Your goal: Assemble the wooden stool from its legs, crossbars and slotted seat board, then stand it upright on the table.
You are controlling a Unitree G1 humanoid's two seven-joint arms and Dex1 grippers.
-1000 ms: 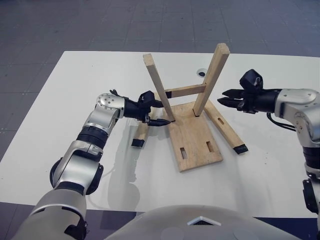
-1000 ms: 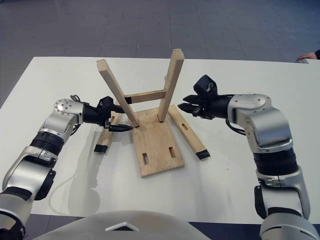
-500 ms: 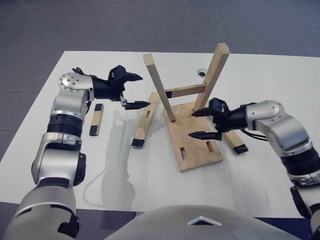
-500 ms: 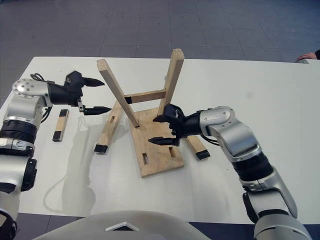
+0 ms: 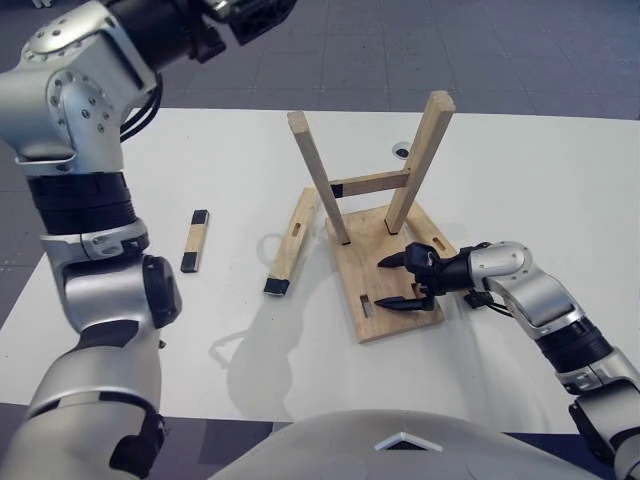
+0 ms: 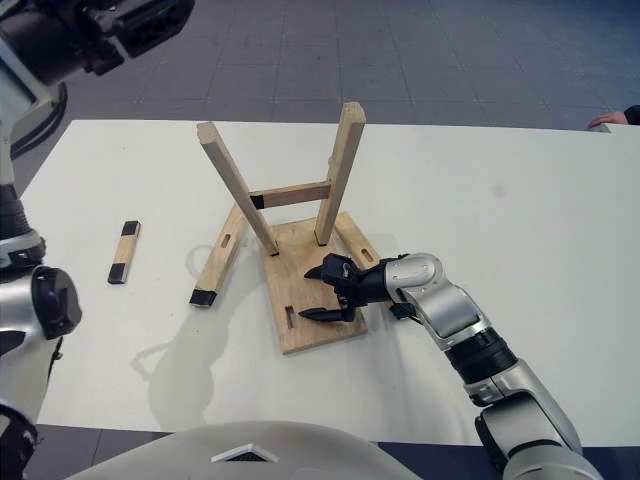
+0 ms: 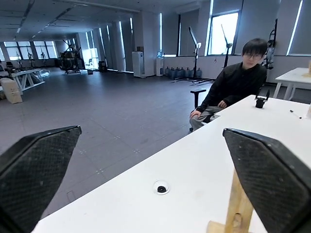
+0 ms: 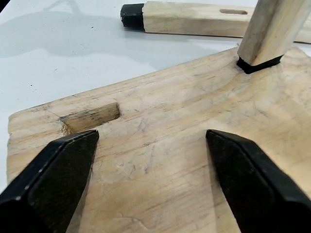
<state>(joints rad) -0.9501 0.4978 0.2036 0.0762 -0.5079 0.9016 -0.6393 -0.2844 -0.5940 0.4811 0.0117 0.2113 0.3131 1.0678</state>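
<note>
Seat board [image 5: 365,270]: flat on table [image 5: 520,180], long axis running away from robot, near end skewed right. Two legs [image 5: 320,180] stand in its far end, tops up. Right gripper [image 5: 382,284]: wide apart, empty, over near end. Its wrist view reveals an empty slot [image 8: 91,116]. Left gripper [image 7: 151,131]: high above table, jaws spread, empty.

Open lab hall, white tables [image 7: 204,160], camera stands [image 7: 195,48]

Your two head eyes look forward and down on the table [image 5: 540,170] from mid range, and both share the board [image 5: 372,268] and the standing legs [image 5: 318,180]. Right wrist cam sits super close, low over that board. Left wrist cam's up high, facing level across the far table.
</note>
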